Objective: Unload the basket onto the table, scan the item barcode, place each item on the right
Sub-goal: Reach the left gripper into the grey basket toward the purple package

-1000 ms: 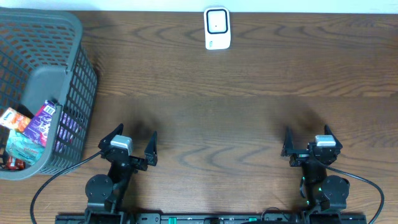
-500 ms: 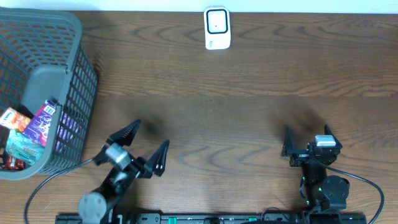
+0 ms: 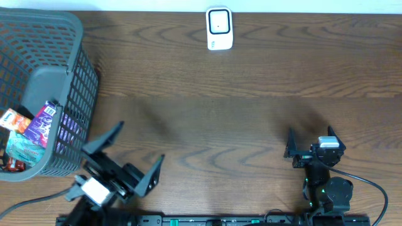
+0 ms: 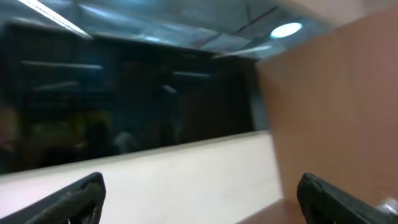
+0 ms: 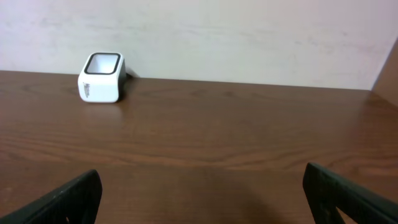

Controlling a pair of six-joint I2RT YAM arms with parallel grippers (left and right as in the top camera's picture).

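Dark wooden table. Lower left: left gripper, jaws wide apart, empty, beside the grey basket. Lower right: right gripper, likewise spread and empty. Snack packets, the items, lie inside the basket at left. White scanner, top centre. Step in hand, seemingly: fetching an item; next the left arm must clear the rim and close on one packet.

Black arms, grey wrist blocks, thin black cables, pointed pincer fingers

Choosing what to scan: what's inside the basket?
The basket holds a purple packet, an orange packet and a teal packet, overlapping. Whatever lies beneath them is covered.
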